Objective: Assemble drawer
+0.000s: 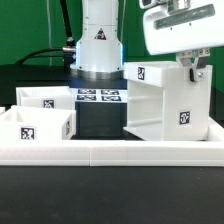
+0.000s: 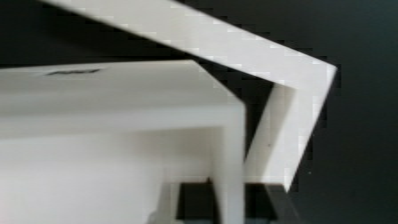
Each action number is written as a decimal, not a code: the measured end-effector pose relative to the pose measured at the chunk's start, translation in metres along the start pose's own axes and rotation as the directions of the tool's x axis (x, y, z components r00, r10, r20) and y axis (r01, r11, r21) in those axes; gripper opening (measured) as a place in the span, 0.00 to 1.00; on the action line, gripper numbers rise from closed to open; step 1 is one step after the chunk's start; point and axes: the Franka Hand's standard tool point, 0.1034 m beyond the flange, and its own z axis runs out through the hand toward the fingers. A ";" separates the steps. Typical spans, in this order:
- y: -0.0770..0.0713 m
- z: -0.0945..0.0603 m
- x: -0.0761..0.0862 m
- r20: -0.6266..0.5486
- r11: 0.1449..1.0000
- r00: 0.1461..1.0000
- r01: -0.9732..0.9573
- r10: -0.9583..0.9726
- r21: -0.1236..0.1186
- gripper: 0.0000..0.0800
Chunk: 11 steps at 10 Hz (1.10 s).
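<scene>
Box shell [image 1: 165,100] is held just above the tabletop [image 1: 100,190] at the exterior view's right, just behind the low border wall [image 1: 110,150]. Two open-top trays, front tray [image 1: 35,128] and rear tray [image 1: 45,98], sit at the exterior view's left, apart from the shell. The end effector [image 1: 190,66] is at the shell's upper edge. In the wrist view its fingers [image 2: 192,203] are closed narrowly on one thin wall of the shell.
</scene>
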 end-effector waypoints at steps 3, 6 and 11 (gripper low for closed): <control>-0.018 0.007 0.004 0.026 0.969 0.969 -0.247 0.247 -0.001 0.05; -0.029 0.011 0.008 0.037 0.956 0.956 -0.292 0.292 -0.012 0.05; -0.042 0.013 0.011 0.044 0.959 0.958 -0.284 0.284 -0.013 0.05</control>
